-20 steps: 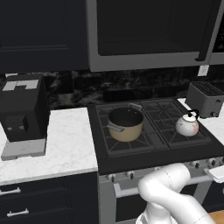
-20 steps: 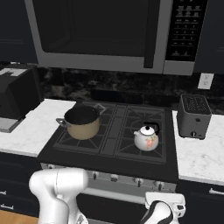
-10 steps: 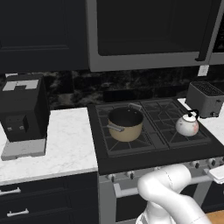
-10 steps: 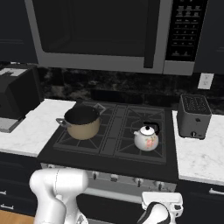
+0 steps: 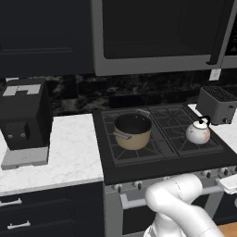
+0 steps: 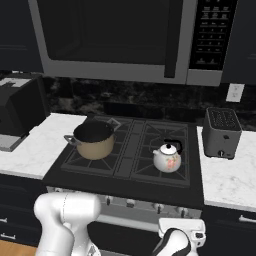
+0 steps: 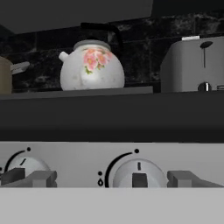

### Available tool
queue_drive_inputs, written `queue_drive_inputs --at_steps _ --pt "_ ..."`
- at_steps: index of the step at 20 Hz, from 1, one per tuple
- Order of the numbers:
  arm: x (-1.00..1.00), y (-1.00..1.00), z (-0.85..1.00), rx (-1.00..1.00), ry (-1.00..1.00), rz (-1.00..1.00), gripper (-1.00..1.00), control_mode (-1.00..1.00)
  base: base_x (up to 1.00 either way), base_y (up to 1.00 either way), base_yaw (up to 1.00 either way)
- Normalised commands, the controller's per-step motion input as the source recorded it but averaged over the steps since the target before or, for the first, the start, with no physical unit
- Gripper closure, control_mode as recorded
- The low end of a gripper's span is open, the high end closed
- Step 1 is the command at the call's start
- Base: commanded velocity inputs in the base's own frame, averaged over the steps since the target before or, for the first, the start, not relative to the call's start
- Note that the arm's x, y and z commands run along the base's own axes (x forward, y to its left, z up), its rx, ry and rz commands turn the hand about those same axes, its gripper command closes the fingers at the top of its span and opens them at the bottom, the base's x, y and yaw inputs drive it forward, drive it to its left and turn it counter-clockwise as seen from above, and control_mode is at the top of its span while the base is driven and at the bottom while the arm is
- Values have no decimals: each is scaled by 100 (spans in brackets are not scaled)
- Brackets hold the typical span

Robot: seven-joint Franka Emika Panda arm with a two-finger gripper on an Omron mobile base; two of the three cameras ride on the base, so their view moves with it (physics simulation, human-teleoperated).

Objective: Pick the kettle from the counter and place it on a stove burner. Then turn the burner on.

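Right base view: tool (image 6: 182, 239) slightly further left than before, open, kettle (image 6: 167, 158) unmoved.

White kettle (image 6: 167, 157) upright on stove burner (image 6: 162, 172)

We saw a dim kitchen done almost wholly in dark navy and black. A wide stainless microwave (image 6: 115, 40) hung over the cooking area, with a dark control panel (image 6: 207, 35) at its right side, and dark wall cabinets (image 5: 44, 34) ran on to the left of it. Behind, the backsplash (image 5: 83, 92) was black stone veined with white, and a pale wall outlet (image 6: 233, 92) sat on it near the right. Below, navy drawer fronts (image 5: 51, 208) carried slim silver pulls (image 5: 10, 202). A strip of orange-brown wooden floor (image 6: 15, 248) showed at the lower corner. Light fell softly and evenly, without hard shadows.
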Motion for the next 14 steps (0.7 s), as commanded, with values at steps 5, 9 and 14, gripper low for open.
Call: queue_drive_inputs --at_steps 5,9,14 --pt "5 0 -5 0 10 0 -100 -100 0 0 0" --pt "5 0 0 0 9 0 -100 -100 0 0 0" --pt "5 0 -1 0 6 0 -100 -100 0 0 0"
